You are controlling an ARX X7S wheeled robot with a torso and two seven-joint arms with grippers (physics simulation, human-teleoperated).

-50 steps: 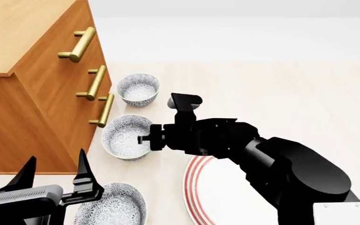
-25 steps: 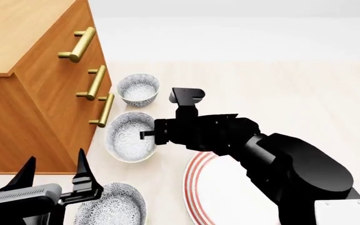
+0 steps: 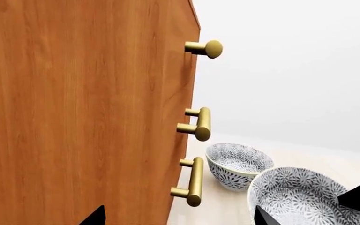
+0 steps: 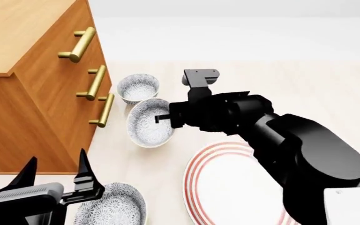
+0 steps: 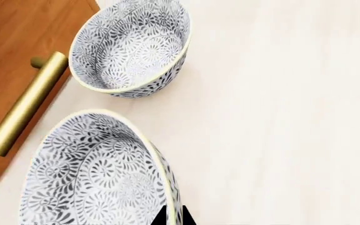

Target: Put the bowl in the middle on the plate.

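Three patterned bowls and one plate (image 4: 230, 187) are on the floor. The right claw (image 4: 161, 119) grasps the middle bowl (image 4: 148, 123); the left claw (image 4: 55, 180) is released.

Your middle bowl (image 4: 148, 123) sits at the right gripper (image 4: 160, 119), in front of the far bowl (image 4: 138, 88) and overlapping it. The cabinet (image 4: 36, 84) stands to their left. Nearer you lie a third bowl (image 4: 112, 206) and, rightward, the plate (image 4: 224, 187).
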